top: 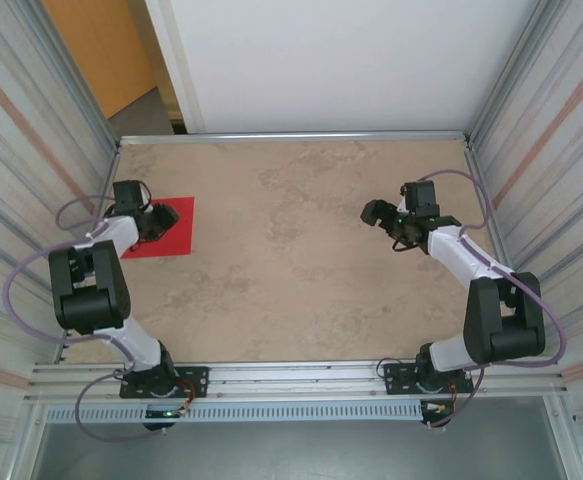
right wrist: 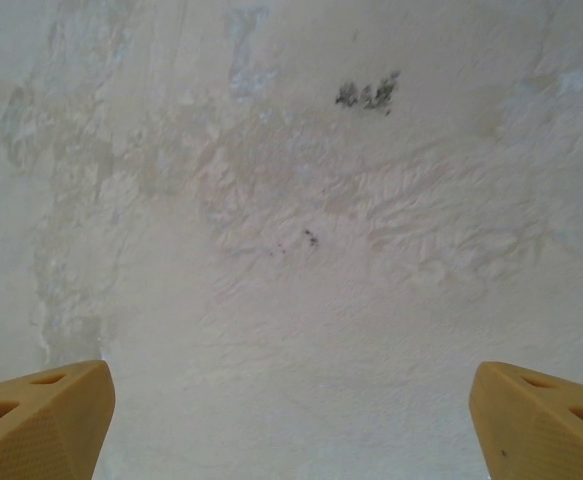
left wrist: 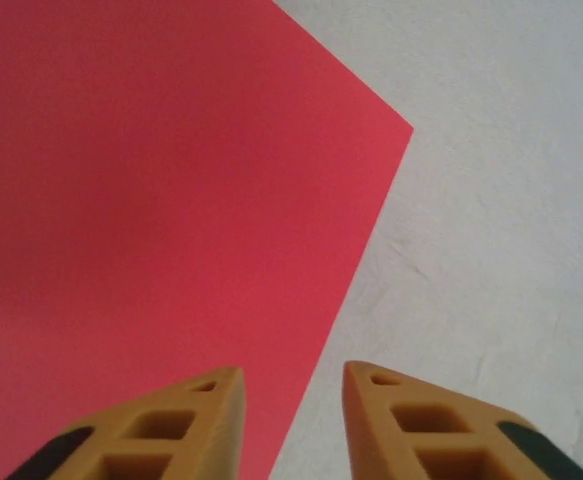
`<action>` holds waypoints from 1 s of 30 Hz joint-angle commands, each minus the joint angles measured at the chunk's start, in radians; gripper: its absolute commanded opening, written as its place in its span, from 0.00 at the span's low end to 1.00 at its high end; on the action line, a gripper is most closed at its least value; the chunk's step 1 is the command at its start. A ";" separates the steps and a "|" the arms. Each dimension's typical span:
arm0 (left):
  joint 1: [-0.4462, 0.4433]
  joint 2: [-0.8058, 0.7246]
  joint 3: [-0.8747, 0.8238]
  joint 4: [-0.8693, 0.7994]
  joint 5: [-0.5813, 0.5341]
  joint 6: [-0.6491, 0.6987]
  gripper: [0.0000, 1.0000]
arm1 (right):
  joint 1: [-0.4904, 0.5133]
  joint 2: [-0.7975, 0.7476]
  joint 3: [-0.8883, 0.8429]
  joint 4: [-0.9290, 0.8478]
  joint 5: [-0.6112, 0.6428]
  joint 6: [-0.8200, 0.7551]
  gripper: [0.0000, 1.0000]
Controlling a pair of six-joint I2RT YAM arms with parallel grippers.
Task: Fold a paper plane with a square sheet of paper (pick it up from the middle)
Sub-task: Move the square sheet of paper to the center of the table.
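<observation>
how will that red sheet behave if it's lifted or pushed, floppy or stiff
The square sheet of paper lies flat and looks thin, so it probably droops when lifted. On the flat table a push likely slides it, perhaps creasing it.

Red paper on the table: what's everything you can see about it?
The square sheet of thin, bright red paper is plain, smooth and unfolded, with sharp corners. It lies flat on the marbled beige tabletop, near the left wall. The left arm's jaws hang over one edge, one side above paper, the other above table; whether they touch it I cannot tell.
</observation>
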 commanded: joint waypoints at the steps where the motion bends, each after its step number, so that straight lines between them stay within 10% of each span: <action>1: 0.015 0.061 0.091 -0.135 -0.046 0.005 0.27 | 0.010 0.034 0.051 -0.018 -0.025 0.062 0.89; 18: -0.010 0.238 0.164 -0.230 0.014 -0.067 0.00 | -0.010 0.075 0.035 0.015 -0.061 0.115 0.88; 30: -0.440 0.248 0.155 -0.315 0.021 -0.146 0.00 | -0.031 0.071 0.051 -0.030 -0.007 0.120 0.89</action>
